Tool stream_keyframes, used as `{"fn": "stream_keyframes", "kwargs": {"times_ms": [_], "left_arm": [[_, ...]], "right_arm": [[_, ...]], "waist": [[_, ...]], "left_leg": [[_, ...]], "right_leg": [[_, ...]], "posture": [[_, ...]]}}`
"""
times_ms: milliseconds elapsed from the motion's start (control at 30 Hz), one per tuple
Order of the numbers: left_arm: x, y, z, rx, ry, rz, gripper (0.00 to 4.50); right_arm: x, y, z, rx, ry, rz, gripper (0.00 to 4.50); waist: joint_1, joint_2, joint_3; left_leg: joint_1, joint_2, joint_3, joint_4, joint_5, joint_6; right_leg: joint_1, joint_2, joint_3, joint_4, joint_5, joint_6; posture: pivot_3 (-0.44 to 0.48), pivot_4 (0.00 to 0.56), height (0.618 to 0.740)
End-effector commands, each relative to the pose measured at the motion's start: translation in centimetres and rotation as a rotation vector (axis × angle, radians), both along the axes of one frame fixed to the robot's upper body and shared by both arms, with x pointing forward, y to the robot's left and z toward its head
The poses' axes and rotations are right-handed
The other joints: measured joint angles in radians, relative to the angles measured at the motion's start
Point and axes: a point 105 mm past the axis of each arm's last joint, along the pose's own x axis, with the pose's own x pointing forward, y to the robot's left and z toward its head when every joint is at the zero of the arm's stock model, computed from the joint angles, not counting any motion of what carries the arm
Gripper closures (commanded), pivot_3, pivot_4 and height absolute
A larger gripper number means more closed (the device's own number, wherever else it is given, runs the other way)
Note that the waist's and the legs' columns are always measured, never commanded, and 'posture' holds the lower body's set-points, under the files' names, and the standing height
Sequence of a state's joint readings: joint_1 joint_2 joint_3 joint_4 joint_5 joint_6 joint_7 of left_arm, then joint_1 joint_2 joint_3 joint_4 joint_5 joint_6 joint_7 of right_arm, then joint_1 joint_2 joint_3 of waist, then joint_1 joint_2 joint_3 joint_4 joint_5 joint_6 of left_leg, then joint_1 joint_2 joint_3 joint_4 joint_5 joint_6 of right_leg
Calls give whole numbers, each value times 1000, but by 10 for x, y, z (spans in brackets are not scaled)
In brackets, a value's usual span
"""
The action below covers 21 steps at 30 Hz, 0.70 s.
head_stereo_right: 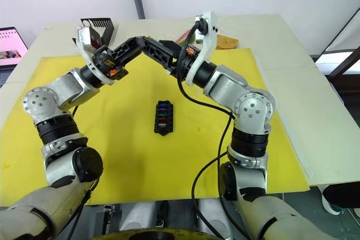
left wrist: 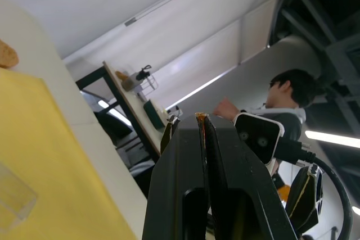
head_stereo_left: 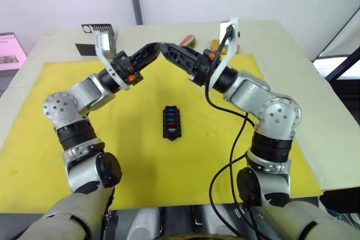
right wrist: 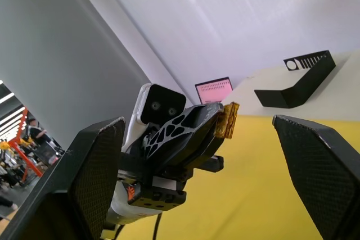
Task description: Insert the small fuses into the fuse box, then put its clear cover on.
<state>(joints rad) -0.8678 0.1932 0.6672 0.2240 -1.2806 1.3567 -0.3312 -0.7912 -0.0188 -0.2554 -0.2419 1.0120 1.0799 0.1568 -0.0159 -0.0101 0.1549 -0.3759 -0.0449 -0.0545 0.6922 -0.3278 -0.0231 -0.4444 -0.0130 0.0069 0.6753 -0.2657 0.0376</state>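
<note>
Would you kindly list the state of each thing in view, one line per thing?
Fuse box: flat on the yellow mat, slots filled with fuses, no cover on.
Amber fuse: pinched in the left gripper.
Left gripper: shut, raised.
Right gripper: open, raised, fingers around the left's tip.
Clear cover: on the mat.

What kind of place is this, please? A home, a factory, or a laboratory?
Probably a robotics lab or test workshop. A table with a yellow mat carries a fuse box, a person stands nearby, and shelving stands under a high ceiling.
</note>
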Motion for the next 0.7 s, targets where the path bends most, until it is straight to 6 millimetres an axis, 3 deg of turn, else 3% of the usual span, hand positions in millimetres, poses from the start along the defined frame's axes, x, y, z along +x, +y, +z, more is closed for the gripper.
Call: {"fn": "stream_keyframes", "kwargs": {"times_ms": [33, 67, 600, 700], "left_arm": [[-4, -3, 18, -31, -58, -13, 4500], [-4, -4, 19, -34, -60, -16, 4500], [-7, -10, 21, -44, -63, -37, 4500], [-8, -10, 19, -38, -60, -42, 4500]], "right_arm": [[-5, 0, 16, 47, -32, 12, 1276], [-5, 1, 16, 43, -32, 12, 1732], [-3, -2, 24, 97, -12, 22, 1732], [-5, -3, 27, 120, -10, 30, 2974]], "waist": [[0, 0, 0], [0, 0, 0], [0, 0, 0], [0, 0, 0]], "left_leg": [[0, 0, 0, 0, 0, 0], [0, 0, 0, 0, 0, 0], [0, 0, 0, 0, 0, 0], [0, 0, 0, 0, 0, 0]], "right_leg": [[0, 0, 0, 0, 0, 0], [0, 0, 0, 0, 0, 0], [0, 0, 0, 0, 0, 0], [0, 0, 0, -1, 0, 0]], "posture": [[0, 150, 740], [0, 150, 740], [0, 150, 740], [0, 150, 740]]}}
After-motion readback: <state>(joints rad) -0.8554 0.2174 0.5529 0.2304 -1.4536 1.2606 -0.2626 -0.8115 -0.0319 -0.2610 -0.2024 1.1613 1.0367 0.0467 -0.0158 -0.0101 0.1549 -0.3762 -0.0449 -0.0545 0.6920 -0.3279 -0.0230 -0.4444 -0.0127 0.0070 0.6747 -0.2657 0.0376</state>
